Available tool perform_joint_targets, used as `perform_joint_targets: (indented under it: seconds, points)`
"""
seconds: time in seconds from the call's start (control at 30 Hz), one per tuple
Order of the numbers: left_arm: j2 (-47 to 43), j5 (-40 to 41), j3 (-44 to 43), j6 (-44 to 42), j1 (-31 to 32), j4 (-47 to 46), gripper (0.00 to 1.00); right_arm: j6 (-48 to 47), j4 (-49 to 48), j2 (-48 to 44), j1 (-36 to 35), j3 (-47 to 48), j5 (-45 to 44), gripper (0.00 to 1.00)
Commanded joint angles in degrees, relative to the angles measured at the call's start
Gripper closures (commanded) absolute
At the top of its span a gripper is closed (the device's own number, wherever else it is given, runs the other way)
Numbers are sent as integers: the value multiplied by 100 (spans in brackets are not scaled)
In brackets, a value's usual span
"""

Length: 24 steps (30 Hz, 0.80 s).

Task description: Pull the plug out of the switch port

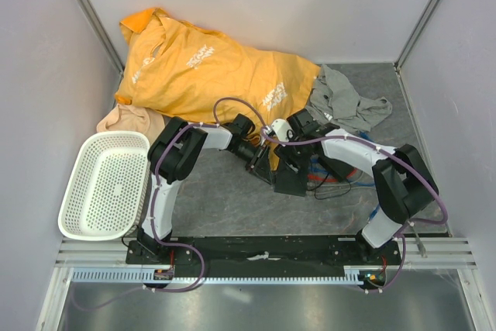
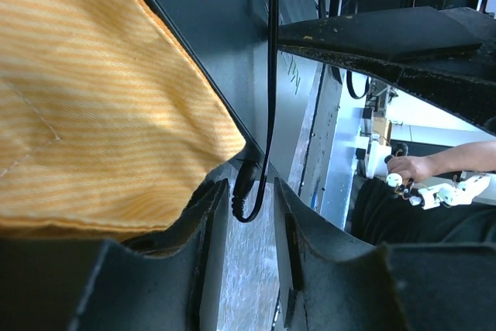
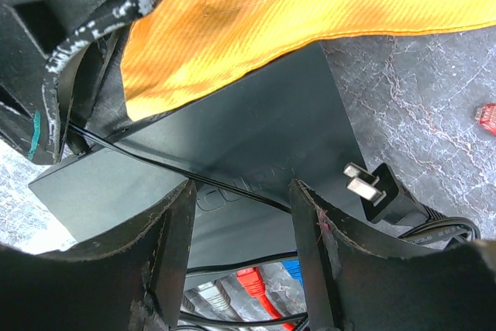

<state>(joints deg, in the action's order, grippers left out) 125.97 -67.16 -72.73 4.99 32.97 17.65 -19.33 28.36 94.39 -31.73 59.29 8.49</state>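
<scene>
The orange shirt (image 1: 209,67) drapes over one end of the black box (image 3: 256,122), and the box's port faces my left gripper (image 2: 250,191). My right gripper (image 3: 242,186) stands wide astride the box, so I'd press down there to pin it. The left one sits narrow around the plug (image 2: 242,184), with a sliver of gap showing. I'd squeeze fully, then draw straight away from the box, never sideways.

Black plug (image 2: 245,191) seated in the edge of flat black switch (image 3: 263,137).
</scene>
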Motion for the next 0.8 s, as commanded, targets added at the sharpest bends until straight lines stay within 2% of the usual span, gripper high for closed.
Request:
perform_joint_targets:
  seconds: [0.0,0.43,0.77]
  points:
    - [68,168,-136,-218,52,107,64,26,56,80,17,189,-93,39]
    - [305,-43,-400,-95,69,125,68,17,73,440,-18,514,-128,38]
    - [279,-254,-488,-639,60,581,69,61,108,440,-18,434,-41,37]
